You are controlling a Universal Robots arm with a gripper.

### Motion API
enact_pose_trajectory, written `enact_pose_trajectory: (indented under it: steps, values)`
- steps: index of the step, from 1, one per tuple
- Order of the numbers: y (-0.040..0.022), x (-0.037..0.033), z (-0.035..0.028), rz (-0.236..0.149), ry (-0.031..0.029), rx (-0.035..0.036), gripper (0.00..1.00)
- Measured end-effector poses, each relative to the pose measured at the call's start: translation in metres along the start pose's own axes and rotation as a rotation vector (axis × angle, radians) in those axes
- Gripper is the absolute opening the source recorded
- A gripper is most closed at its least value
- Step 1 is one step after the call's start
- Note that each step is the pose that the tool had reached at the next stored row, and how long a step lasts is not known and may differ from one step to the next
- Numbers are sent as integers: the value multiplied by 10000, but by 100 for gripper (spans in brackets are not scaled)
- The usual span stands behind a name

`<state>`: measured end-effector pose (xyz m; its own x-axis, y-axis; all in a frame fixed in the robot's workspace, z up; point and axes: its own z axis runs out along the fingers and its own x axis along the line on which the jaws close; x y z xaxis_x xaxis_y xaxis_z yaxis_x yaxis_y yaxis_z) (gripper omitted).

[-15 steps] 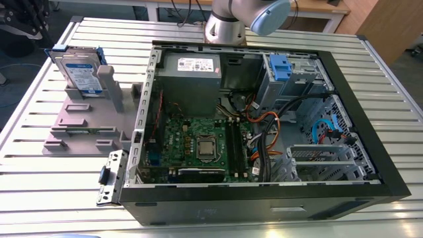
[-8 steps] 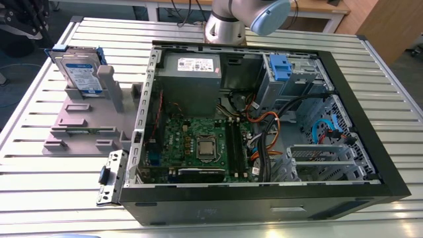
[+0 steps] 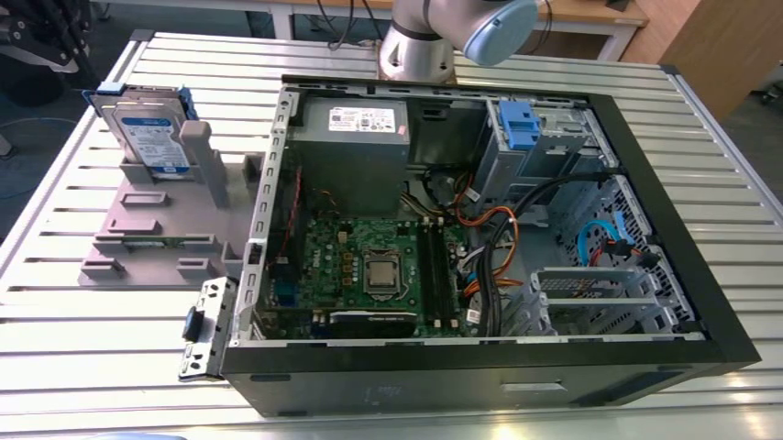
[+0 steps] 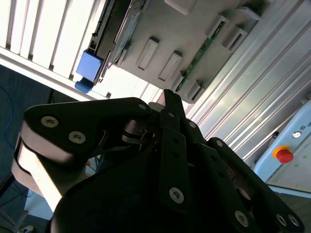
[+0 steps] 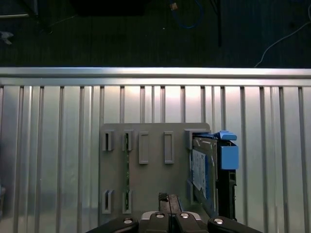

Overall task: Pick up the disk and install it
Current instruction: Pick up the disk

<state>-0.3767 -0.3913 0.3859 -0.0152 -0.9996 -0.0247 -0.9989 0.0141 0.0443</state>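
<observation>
The disk [image 3: 149, 128], silver with a white and blue label and a blue bracket, stands on edge in a slot of the grey holder [image 3: 159, 229] on the exterior view's left. In the first wrist view the disk [image 5: 208, 170] sits at one end of the holder [image 5: 146, 179], seen from above. My gripper [image 5: 168, 196] hangs above the holder, apart from the disk, fingers pressed together with nothing between them. The second wrist view shows the shut gripper [image 4: 167, 94] and the disk's blue bracket [image 4: 89, 66].
An open computer case [image 3: 685, 302] lies on the slatted metal table [image 3: 73, 367], with a grey power supply [image 3: 355, 137], a motherboard and a drive bay holding a blue clip [image 3: 520, 124]. The arm's base [image 3: 423, 46] stands behind the case. A red button [image 4: 283, 154] sits beside the table.
</observation>
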Motion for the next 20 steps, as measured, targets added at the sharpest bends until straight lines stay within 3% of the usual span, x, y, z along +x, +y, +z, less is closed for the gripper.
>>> enact_pose_trajectory:
  steps: [20]
  values:
    - [0, 0, 0, -131, 6, -4, 11]
